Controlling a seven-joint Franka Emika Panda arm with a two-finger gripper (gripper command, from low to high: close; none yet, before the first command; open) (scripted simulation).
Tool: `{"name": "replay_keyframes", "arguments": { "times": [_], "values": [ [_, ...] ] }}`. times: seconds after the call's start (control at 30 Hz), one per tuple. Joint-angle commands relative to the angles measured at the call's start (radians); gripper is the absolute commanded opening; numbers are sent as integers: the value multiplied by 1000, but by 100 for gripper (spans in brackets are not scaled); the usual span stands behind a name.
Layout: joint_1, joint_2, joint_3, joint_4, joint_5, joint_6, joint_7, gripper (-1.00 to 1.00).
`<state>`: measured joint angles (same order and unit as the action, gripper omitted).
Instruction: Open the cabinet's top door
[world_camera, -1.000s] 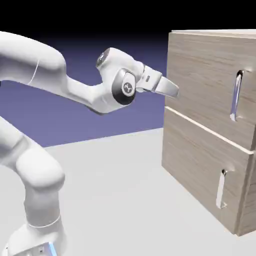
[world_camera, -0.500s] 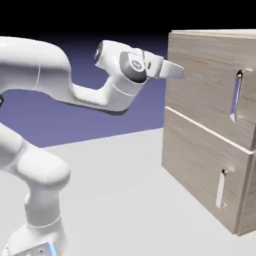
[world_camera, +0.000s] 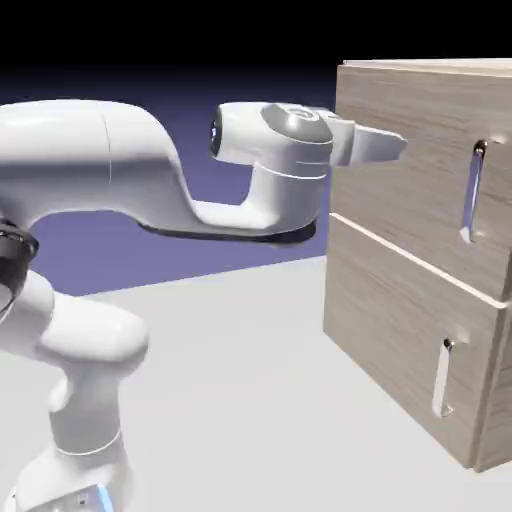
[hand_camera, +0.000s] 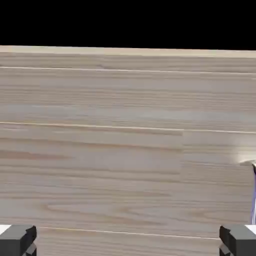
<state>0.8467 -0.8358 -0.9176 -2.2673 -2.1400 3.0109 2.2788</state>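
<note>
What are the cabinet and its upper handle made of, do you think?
The cabinet looks like pale wood with a matt finish, judging by the streaky grain across its panels, though it could be a wood-look laminate. The upper handle seems to be polished metal, perhaps chrome: it is silvery, with bright highlights and dark reflections along the bar.

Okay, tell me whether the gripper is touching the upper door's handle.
Apart: in the exterior view, the gripper ends short of the upper door's handle, door surface showing between.
</note>
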Motion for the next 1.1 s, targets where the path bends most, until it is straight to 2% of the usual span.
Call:
{"name": "replay_keyframes", "arguments": {
  "times": [0.0,0.53,0.6,0.8,0.83,1.07],
  "values": [
    [17,-5,-19,11,-44,-1,31,0],
    [288,-92,-317,188,-739,-9,531,0],
    [294,-94,-323,191,-754,-9,542,0],
    [483,-60,-440,339,-756,-15,536,0],
    [483,-60,-440,339,-756,-15,536,-100],
    [265,6,-299,165,-733,-108,620,-100]
  ]
}}
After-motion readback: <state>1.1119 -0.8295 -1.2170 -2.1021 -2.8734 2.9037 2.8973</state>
